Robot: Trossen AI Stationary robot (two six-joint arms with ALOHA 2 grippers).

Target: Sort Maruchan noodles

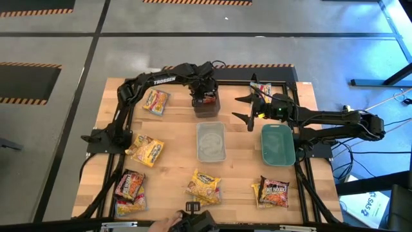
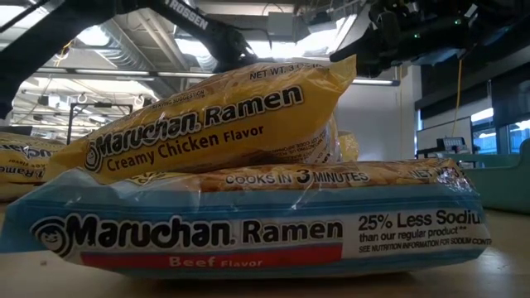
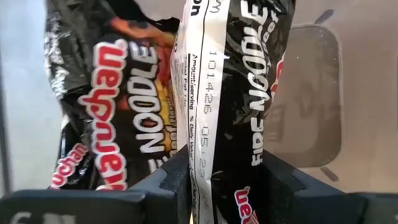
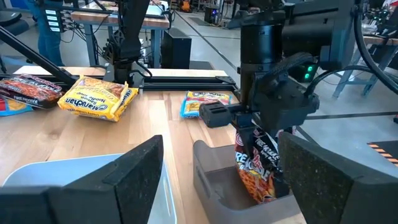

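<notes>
Now, left gripper [image 1: 206, 98]: clamped on a black Fire Noodle packet [image 3: 230, 106], upper centre, over the dark grey bin [image 1: 207, 107].
Packet: upright between the fingers, another beside it.
Right gripper [image 1: 246, 108]: spread wide, empty, right of that bin.

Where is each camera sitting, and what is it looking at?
High view: above the table, looking down; shows both arms.
Low view: at table height, facing a yellow packet stacked on a light-blue one; arms overhead.
Left wrist view: on the left arm, facing the dark packet in its own fingers.
Right wrist view: on the right arm, facing the left hand over the dark grey bin.
Both wrist views share that dark packet.
</notes>
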